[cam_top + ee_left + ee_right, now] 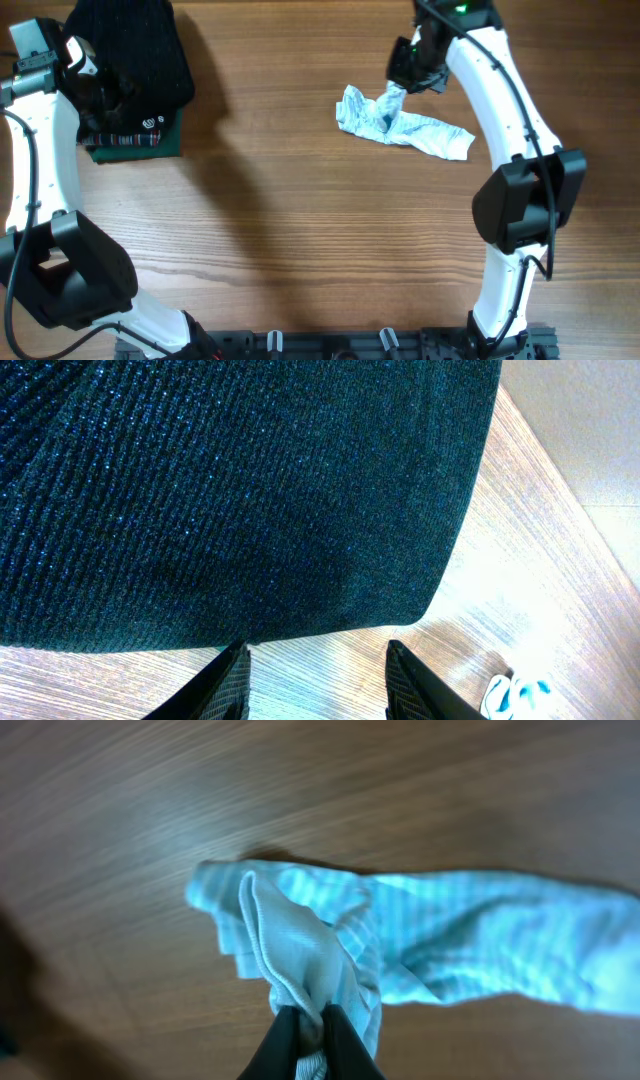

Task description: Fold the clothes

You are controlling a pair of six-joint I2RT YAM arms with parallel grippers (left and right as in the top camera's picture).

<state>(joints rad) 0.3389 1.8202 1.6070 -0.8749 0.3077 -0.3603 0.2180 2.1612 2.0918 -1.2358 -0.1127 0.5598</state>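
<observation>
Wood surface (300, 220): black knit garment (135, 50) far left, under left claw (315, 680), jaws part open, empty. Clothes (420, 132) upper right, long axis approx left-right. Right claw (310, 1025) pinches raised fold twd its left end, so right arm is nearer.

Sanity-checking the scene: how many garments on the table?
3. Striped garment mid-right, pinched by the right gripper; black knit top left, lying on the green garment. Others may be hidden under that stack.
</observation>
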